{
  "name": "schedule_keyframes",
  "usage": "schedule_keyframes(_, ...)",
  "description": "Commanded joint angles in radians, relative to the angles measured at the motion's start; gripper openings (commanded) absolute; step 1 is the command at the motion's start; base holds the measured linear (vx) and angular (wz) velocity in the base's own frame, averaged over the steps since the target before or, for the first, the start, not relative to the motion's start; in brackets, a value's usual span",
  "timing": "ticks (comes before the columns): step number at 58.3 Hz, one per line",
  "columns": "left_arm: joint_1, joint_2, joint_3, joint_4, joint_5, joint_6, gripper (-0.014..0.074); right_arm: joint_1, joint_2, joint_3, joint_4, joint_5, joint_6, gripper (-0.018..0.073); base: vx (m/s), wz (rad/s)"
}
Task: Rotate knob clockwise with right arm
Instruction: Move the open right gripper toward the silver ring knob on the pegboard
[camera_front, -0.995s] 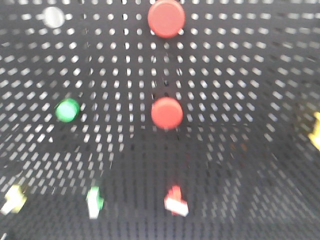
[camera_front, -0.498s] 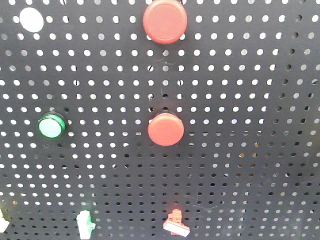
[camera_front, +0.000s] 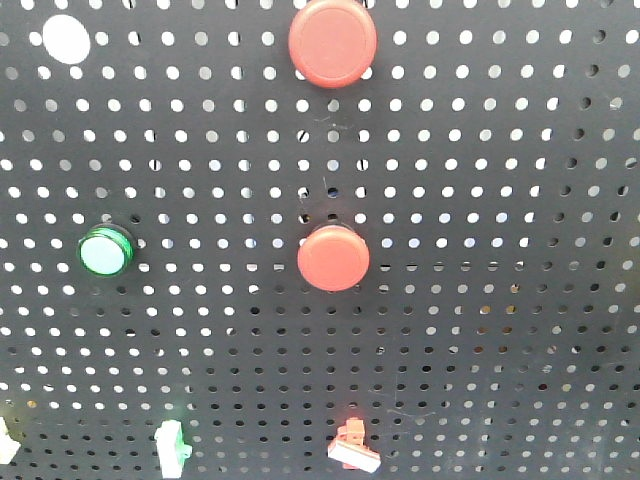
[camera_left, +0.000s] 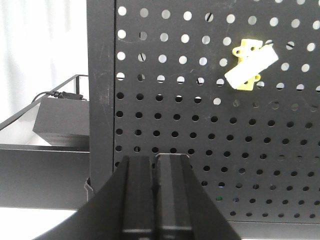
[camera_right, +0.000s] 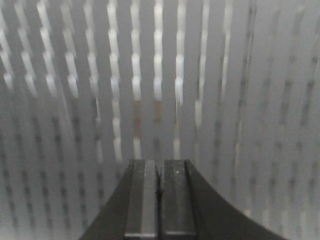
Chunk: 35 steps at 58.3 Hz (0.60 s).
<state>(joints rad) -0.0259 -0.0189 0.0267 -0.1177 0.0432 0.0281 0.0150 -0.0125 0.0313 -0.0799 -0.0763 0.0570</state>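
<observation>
The right tool is pressed together, facing the perforated panel. That view is smeared, so how the tool stands to any knob cannot be told. In the front view, small knobs sit on the panel's bottom row: a red knob below the two red buttons and a green knob to its left. Which one is the task's cannot be told. The left tool is also pressed together, with a tilted yellow knob above and to its right.
</observation>
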Motion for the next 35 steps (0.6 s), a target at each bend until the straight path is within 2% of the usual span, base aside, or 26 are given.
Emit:
schedule_keyframes(1, 0.002, 0.000, 0.013, -0.008, -0.082, -0.006, -0.0006, -0.007, -0.009, -0.024, -0.001, -0.166, 0.032, -0.0009, 0.00, 0.00)
schedule_keyframes(7, 0.002, 0.000, 0.013, -0.008, -0.082, -0.006, -0.0006, -0.007, 0.017, -0.150, -0.010, -0.027, 0.050, -0.0009, 0.00, 0.00)
schedule_keyframes(14, 0.002, 0.000, 0.013, -0.008, -0.082, -0.006, -0.0006, -0.007, 0.152, -0.410, -0.010, 0.132, -0.001, -0.0009, 0.00, 0.00)
schedule_keyframes(24, 0.002, 0.000, 0.013, -0.008, -0.082, -0.006, -0.0006, -0.007, 0.421, -0.813, -0.009, 0.225, -0.073, -0.0009, 0.00, 0.00)
schedule_keyframes(35, 0.002, 0.000, 0.013, -0.008, -0.082, -0.006, -0.0006, -0.004, 0.642, -1.168, 0.005, 0.279, -0.048, -0.0009, 0.00, 0.00)
